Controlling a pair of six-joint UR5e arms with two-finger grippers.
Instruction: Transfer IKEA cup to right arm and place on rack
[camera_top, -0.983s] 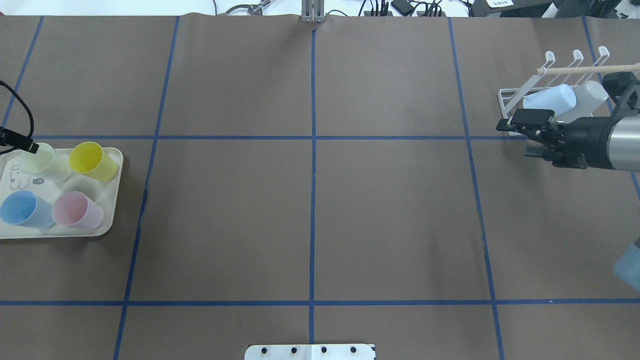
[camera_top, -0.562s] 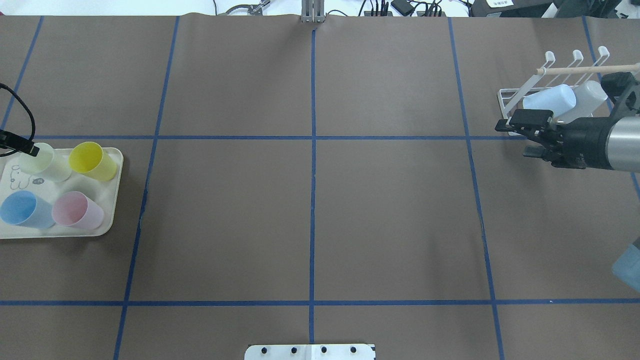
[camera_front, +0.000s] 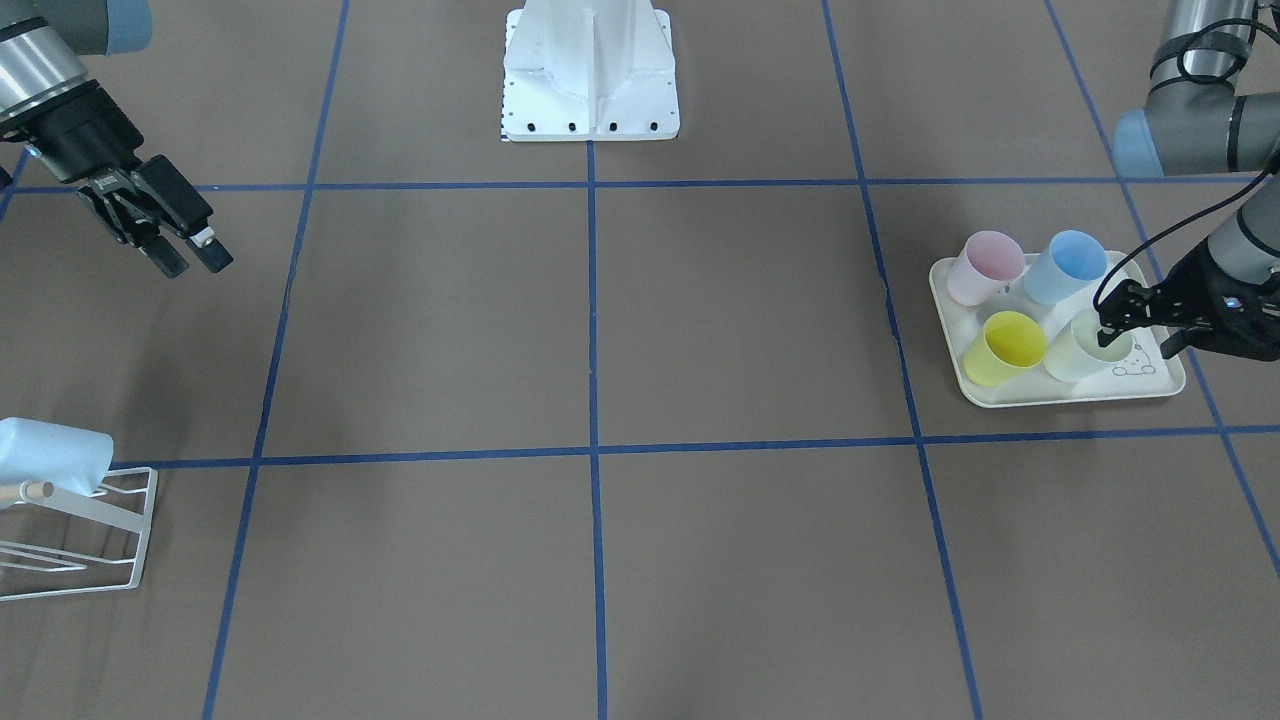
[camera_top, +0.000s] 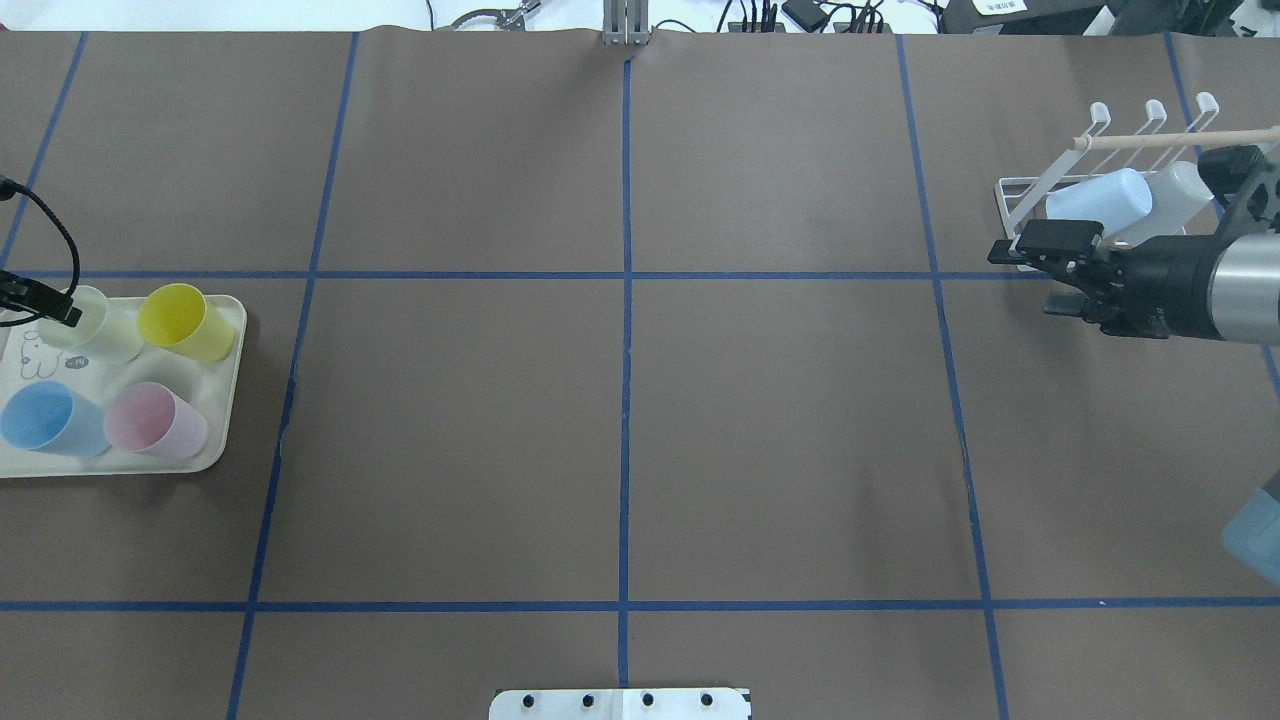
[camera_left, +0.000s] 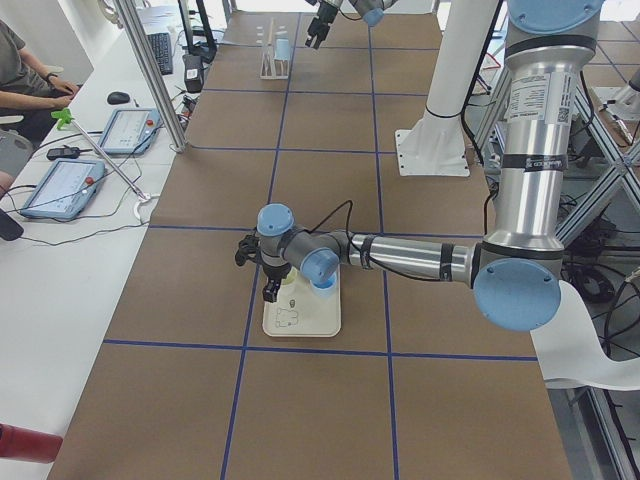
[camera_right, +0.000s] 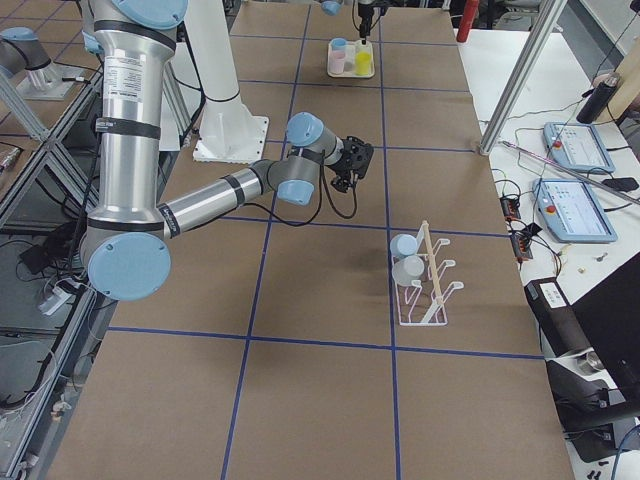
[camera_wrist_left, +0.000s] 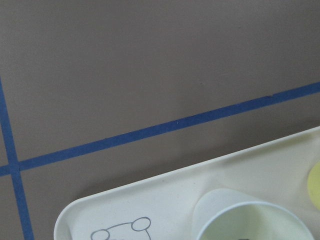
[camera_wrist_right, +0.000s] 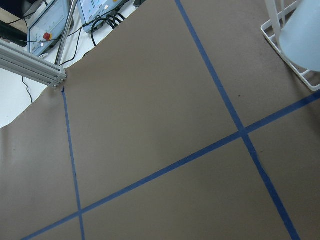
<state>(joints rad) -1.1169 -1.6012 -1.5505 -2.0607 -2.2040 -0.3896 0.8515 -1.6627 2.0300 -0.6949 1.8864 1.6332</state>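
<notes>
Several cups stand on a cream tray (camera_top: 215, 455) at the table's left end. The pale green cup (camera_top: 108, 328) is at the tray's far corner, and its rim fills the bottom of the left wrist view (camera_wrist_left: 250, 222). My left gripper (camera_front: 1135, 335) hangs open right over this cup's rim, one finger at its mouth. The white wire rack (camera_top: 1020, 200) at the far right carries a light blue cup (camera_top: 1100, 195) and a white cup (camera_top: 1175, 195). My right gripper (camera_top: 1022, 280) hovers open and empty just in front of the rack.
Yellow (camera_top: 180, 320), pink (camera_top: 155, 420) and blue (camera_top: 50, 418) cups share the tray with the green one. The robot's white base plate (camera_top: 620, 703) sits at the near middle edge. Blue tape lines cross the brown table cover between tray and rack.
My left gripper has crept down onto the pale green cup's rim. The right gripper has barely shifted, a touch to the left.
</notes>
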